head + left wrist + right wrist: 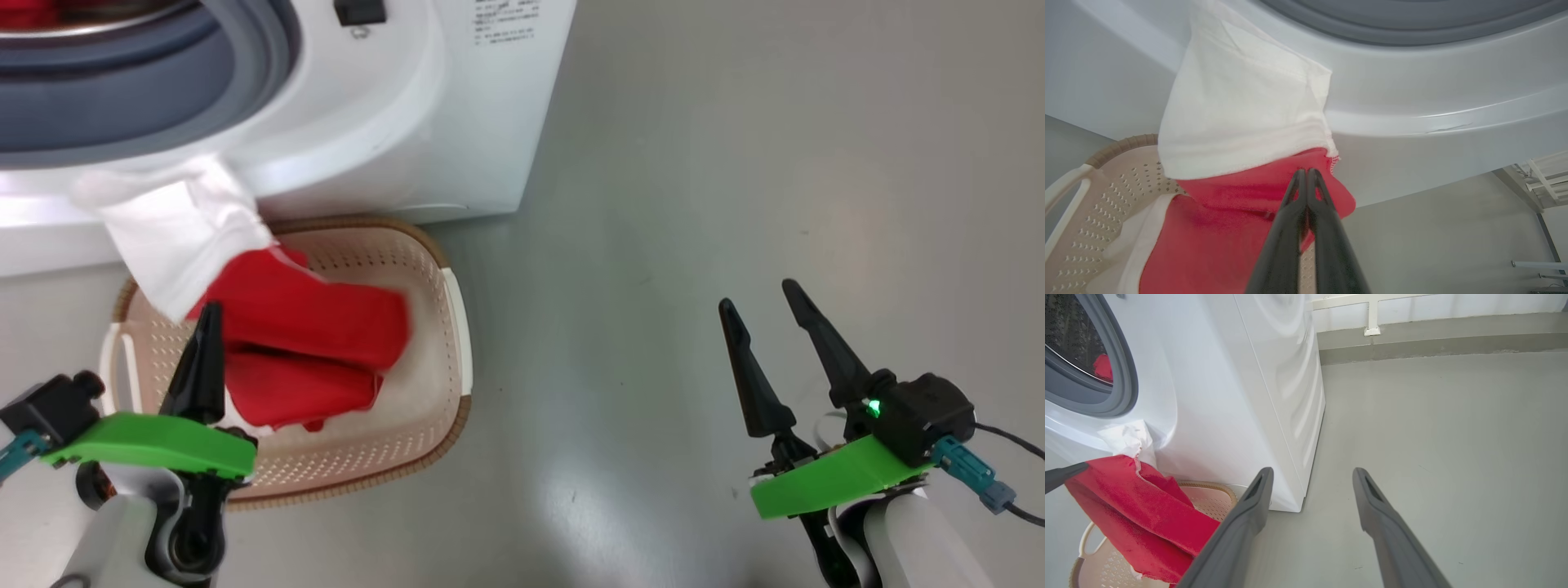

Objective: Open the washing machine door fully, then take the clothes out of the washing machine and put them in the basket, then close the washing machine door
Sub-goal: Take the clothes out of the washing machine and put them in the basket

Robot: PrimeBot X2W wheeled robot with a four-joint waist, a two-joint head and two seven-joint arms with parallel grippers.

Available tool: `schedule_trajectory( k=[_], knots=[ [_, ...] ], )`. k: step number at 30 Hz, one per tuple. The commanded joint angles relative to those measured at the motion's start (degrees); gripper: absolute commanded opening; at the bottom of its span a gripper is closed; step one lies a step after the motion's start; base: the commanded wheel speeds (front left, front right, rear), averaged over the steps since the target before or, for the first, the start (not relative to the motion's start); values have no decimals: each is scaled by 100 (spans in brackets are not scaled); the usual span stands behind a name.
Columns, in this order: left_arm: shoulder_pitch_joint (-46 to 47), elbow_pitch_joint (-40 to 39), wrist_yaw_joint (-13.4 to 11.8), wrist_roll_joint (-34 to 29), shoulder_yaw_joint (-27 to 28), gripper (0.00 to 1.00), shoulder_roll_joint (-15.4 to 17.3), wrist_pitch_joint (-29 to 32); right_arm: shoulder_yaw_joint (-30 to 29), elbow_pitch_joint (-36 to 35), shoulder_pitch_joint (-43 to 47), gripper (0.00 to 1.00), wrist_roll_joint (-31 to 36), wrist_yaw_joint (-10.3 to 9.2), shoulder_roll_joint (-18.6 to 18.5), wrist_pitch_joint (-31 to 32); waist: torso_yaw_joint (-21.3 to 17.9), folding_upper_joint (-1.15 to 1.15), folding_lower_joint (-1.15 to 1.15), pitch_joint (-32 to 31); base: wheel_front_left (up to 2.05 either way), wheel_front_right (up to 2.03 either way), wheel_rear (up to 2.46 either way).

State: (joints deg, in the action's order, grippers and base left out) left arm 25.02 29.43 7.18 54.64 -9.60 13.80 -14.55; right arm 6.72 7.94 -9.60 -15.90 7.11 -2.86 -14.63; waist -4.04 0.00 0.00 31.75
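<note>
Left tool [209, 314] is clenched on the clothes [326, 318], which hang from its tips into the basket [445, 343] beneath. Their white end is draped on the machine [457, 122] ahead. Right tool [758, 294] gapes, idle. More clothes sit in the drum [1069, 339], so unloading and closing the door are left.

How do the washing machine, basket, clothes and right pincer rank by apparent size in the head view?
1. washing machine, though cropped.
2. basket and clothes: near alike; clothes hang nearer the camera.
3. right pincer, smallest.
</note>
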Motion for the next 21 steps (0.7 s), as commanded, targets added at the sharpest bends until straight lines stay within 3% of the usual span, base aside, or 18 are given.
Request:
schedule_trajectory(
  k=[1,10,17,19,21],
  knots=[
    [130,98,31,21,110,0,189,-44,161,-165,-41,100,17,37,-1,-37,-76,0,0,165,0,0,0],
    [782,1437,31,97,-425,0,218,-45,181,-232,-213,100,-8,37,-1,-37,-157,0,0,569,0,0,0],
    [1068,1832,31,243,-719,0,276,-45,175,-246,-274,100,-23,37,-1,-37,-178,0,0,679,0,0,0],
    [1114,1851,31,277,-734,27,297,-45,164,-244,-284,100,-26,37,-1,-37,-177,0,0,689,0,0,0],
    [1132,1870,31,292,-728,44,318,-45,153,-240,-289,100,-29,37,-1,-37,-176,0,0,686,0,0,0]
  ],
)
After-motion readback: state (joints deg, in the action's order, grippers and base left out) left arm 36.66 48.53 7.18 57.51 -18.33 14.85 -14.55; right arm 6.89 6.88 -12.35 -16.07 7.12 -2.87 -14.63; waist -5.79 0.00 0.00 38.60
